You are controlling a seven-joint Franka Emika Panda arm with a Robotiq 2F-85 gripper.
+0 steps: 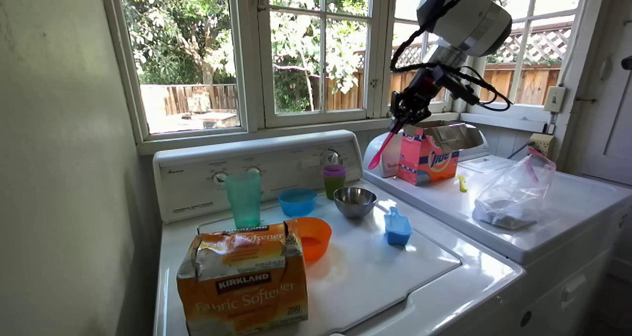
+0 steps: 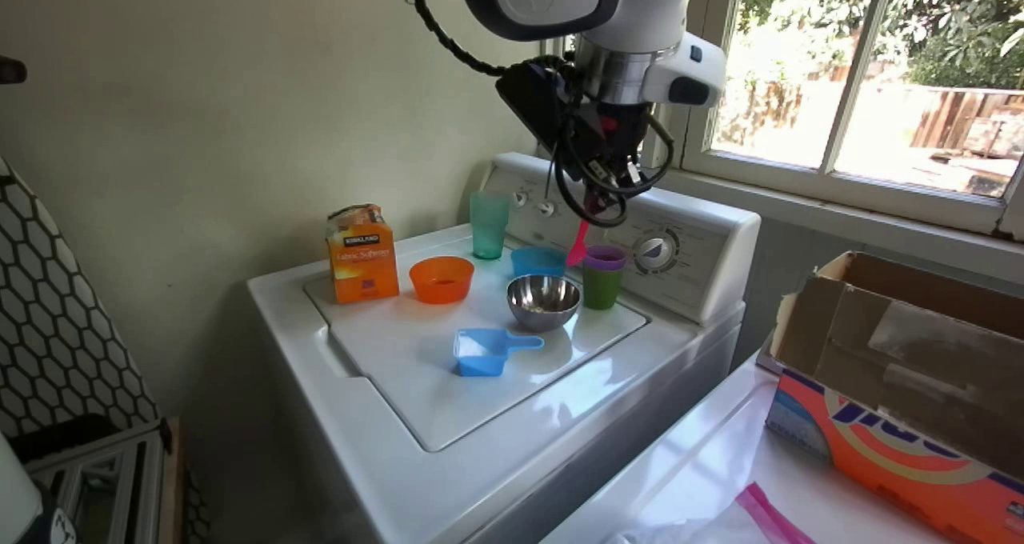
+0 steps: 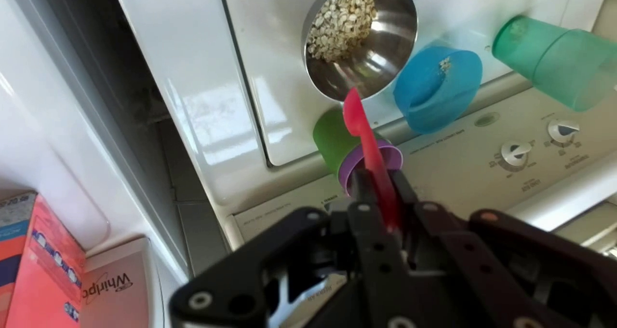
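In the wrist view we see the black gripper (image 3: 382, 188) at lower centre, its fingers pinched around the handle of a hot-pink plastic spoon (image 3: 369, 144), which runs up to the middle of the frame; in an exterior view we find the spoon (image 1: 382, 150) in the air right of centre, tilted, its tip down and to the left. Beyond that tip, at upper centre of the wrist view, a stainless steel bowl (image 3: 393, 50) has rolled oats (image 3: 342, 21) piled toward its left side. To its right sits a translucent blue bowl (image 3: 443, 99) with a few pale flakes (image 3: 445, 65) inside, and at upper right a translucent teal tumbler (image 3: 554, 53). Behind the spoon, near the centre, a purple cup (image 3: 393, 157) is nested in a green cup (image 3: 331, 135). In an exterior view we pick out an orange bowl (image 2: 442, 280) left of centre, just beside a Kirkland fabric softener box (image 2: 366, 268), and a blue scoop (image 2: 482, 356) near the middle, all on a white washing machine (image 2: 410, 360). At the right of an exterior view we see an open Tide box (image 1: 427, 160) and a clear zip bag (image 1: 518, 188) on a white Whirlpool machine (image 1: 587, 192)
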